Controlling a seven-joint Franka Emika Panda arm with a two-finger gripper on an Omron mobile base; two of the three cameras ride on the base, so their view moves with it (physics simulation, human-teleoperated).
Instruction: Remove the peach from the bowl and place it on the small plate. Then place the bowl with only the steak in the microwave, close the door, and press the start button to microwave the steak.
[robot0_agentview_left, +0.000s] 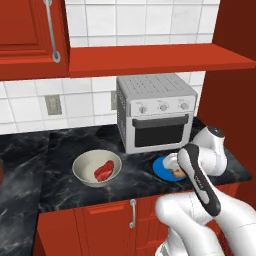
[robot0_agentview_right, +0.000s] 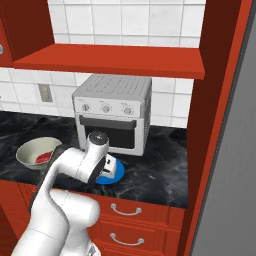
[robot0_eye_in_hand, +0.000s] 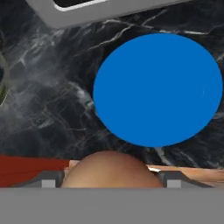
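Peach (robot0_eye_in_hand: 108, 169) above black marble counter (robot0_eye_in_hand: 52, 109)

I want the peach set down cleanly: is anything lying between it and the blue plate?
Nothing visible does. In the hand view the peach sits between the gripper's fingers, and the blue plate ahead of it is bare, on dark marble counter. The bowl with the steak stands well off to the side.

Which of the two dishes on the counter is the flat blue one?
The small plate before the toaster oven, beside the gripper holding the peach. The bowl, left, is beige, deep, with steak.
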